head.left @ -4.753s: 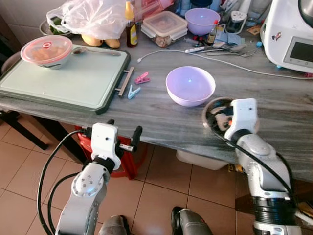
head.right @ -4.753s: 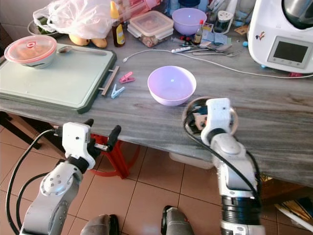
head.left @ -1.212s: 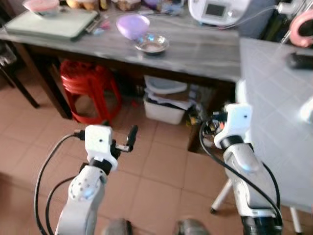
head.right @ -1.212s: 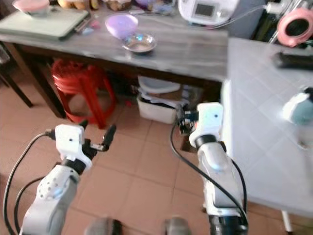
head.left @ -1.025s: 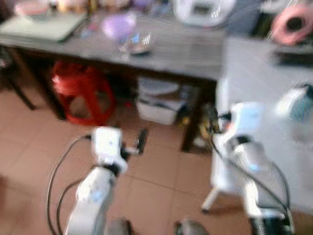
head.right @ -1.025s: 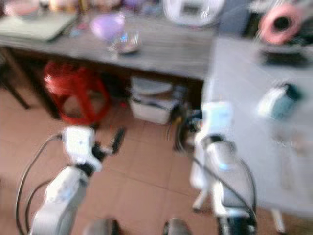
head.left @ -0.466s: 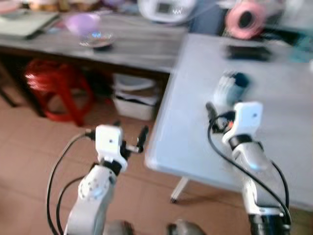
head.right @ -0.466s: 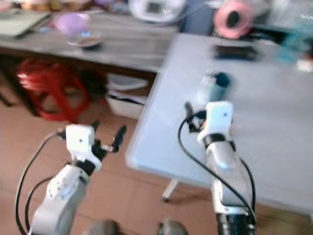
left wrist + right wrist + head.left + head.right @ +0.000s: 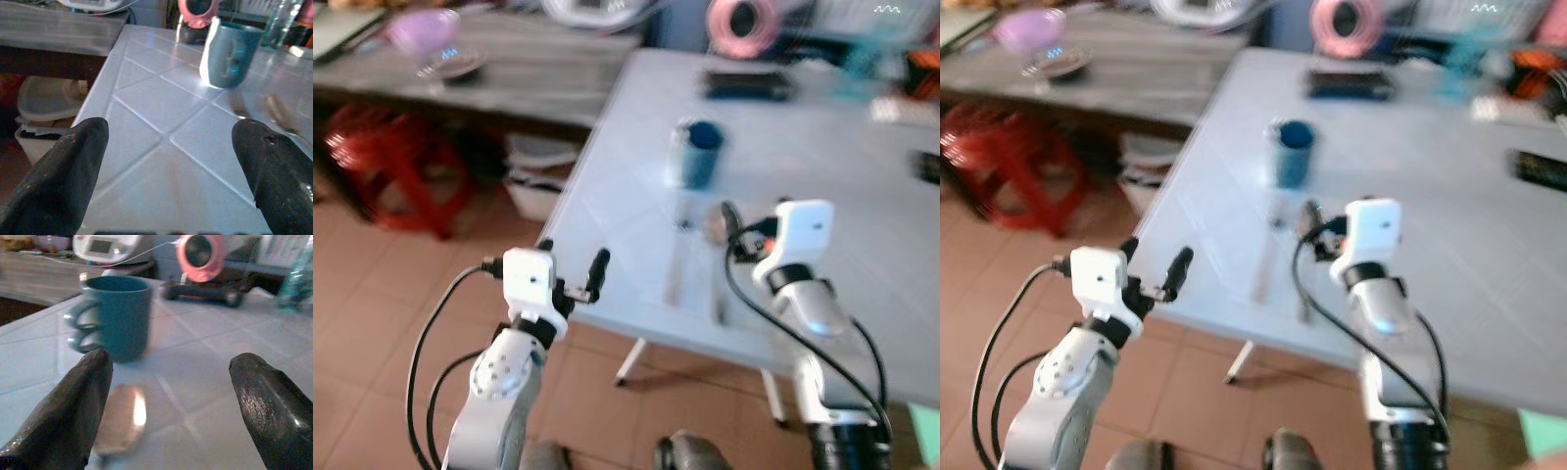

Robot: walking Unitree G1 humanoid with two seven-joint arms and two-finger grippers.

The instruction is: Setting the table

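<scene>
Across the frame's middle, our right gripper (image 9: 168, 401) and left gripper (image 9: 168, 161), both wide open and empty, face the pale tiled table (image 9: 862, 196), ready to lay around the blue ceramic mug (image 9: 1293, 152).

Bright even daylight; my head views smeared by motion blur, far clutter unreadable. Mug (image 9: 117, 316) ghosted double, soft glare on white tabletop (image 9: 161, 161).

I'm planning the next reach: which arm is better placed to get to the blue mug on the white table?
Probably the right. The right gripper hangs over the white table, open, facing the blue mug. The left gripper hovers off the table's edge, farther away.
</scene>
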